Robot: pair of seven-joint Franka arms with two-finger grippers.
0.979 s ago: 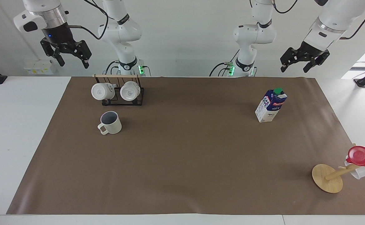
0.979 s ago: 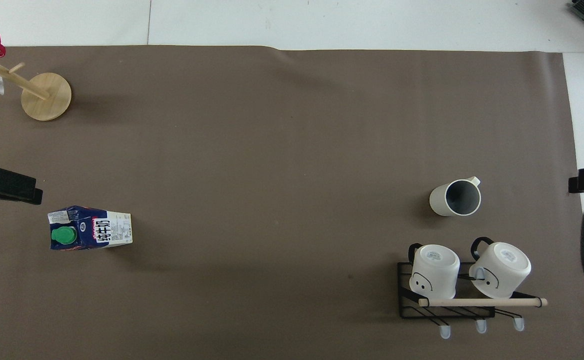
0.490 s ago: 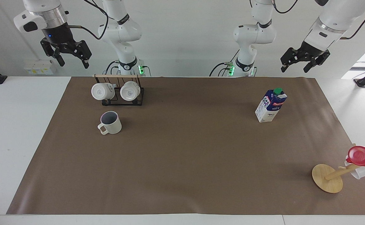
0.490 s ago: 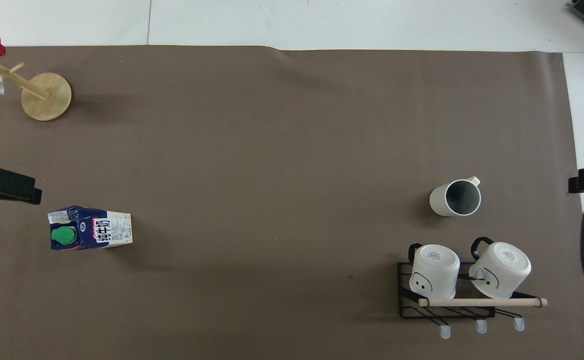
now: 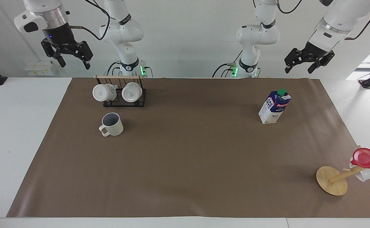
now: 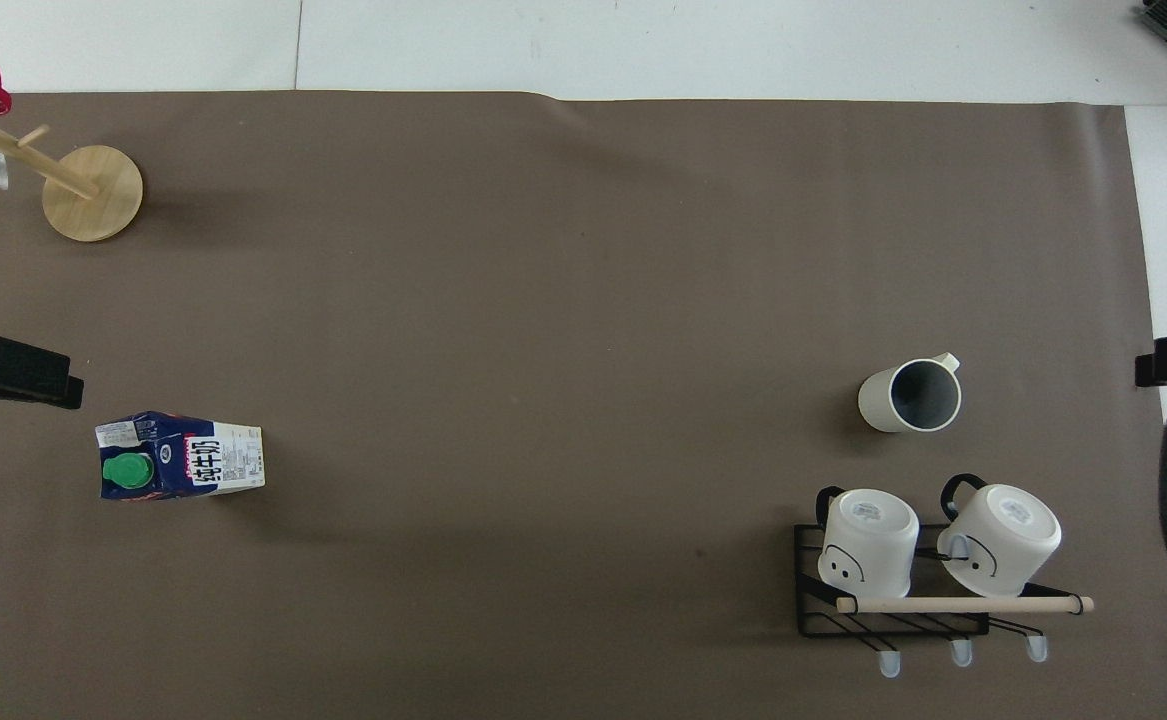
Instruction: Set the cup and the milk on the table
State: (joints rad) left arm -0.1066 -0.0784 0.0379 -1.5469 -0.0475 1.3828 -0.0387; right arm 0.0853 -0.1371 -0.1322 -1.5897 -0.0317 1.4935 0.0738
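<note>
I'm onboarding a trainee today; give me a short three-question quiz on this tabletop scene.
1. True or false: the milk lies on its side.
2. What stands nearest the cup: A) the black rack, B) the wooden mug tree, C) the milk?
3. Fill in: both tools, left tool and right tool, hang raised and ____, holding nothing.

Key: 1 false, it stands upright on the table; 2 A; 3 open.

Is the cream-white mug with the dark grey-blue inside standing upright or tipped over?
Upright. The cream-white ceramic mug rests base-down on the brown paper sheet; the overhead view looks straight into its open mouth.
</note>
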